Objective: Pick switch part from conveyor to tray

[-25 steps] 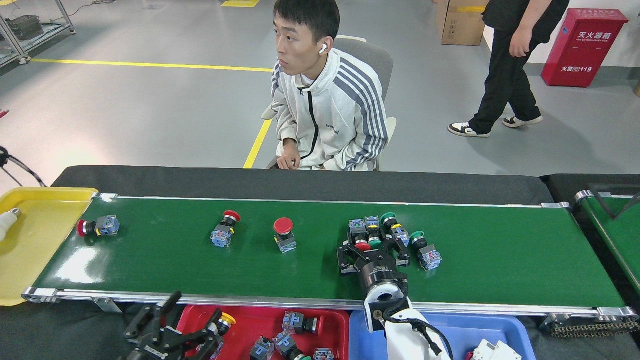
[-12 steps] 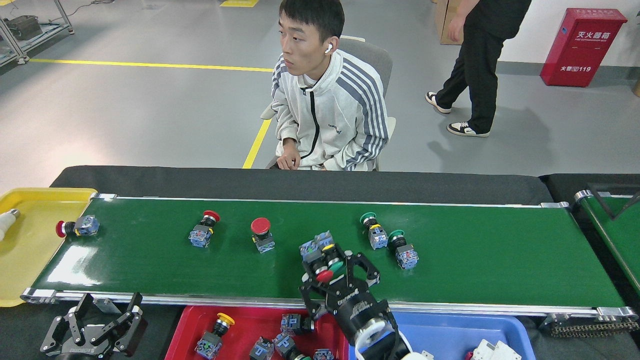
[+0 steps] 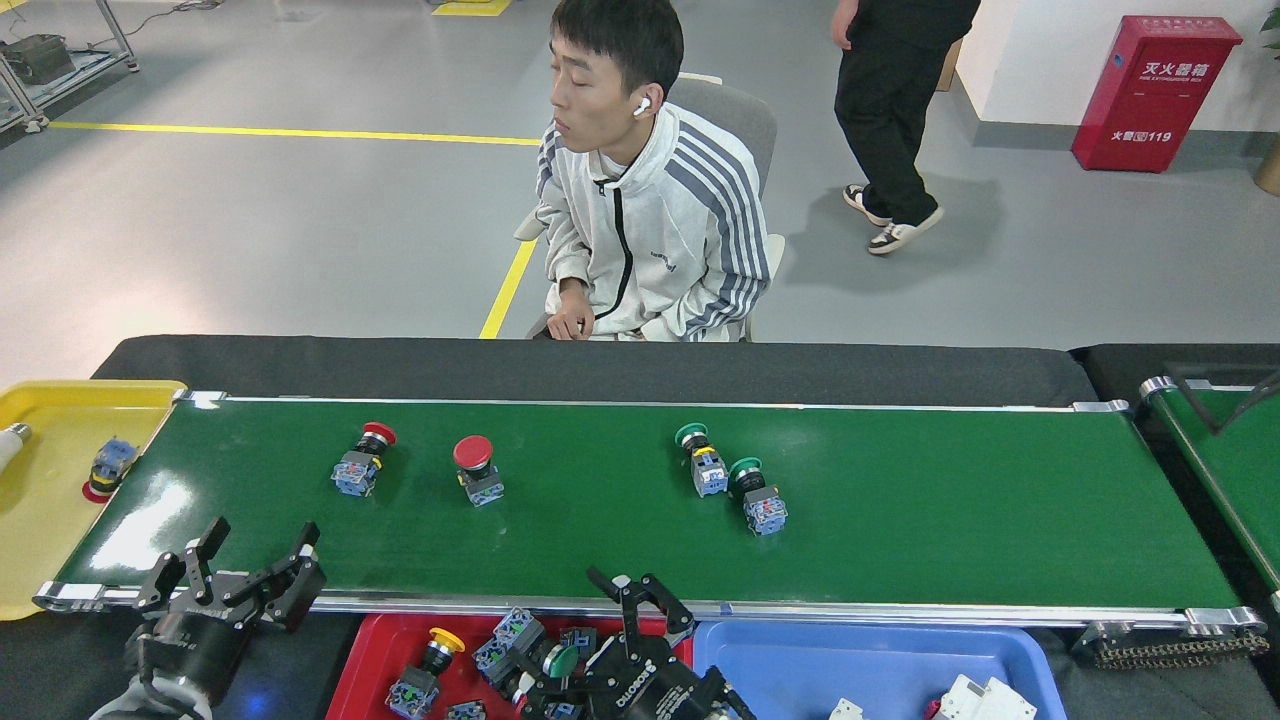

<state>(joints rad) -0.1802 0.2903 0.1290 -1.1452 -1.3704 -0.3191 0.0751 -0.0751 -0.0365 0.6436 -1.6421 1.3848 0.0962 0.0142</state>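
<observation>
Grey polished floor with yellow lines lies behind a black-padded counter (image 3: 600,370), where a seated person (image 3: 650,215) in a striped white jacket faces the glossy dark-green conveyor (image 3: 950,500) with silver rails. Over the red tray (image 3: 380,655), the right end effector (image 3: 560,660) is open above a switch part (image 3: 515,640): blue-grey blocky contact body, round green cap. Four more switches rest on the belt, two red-capped (image 3: 475,465), two green-capped (image 3: 700,460). Left end effector (image 3: 250,570) hangs with fingers apart near the rail. A yellow tray (image 3: 40,520) holds another switch.
</observation>
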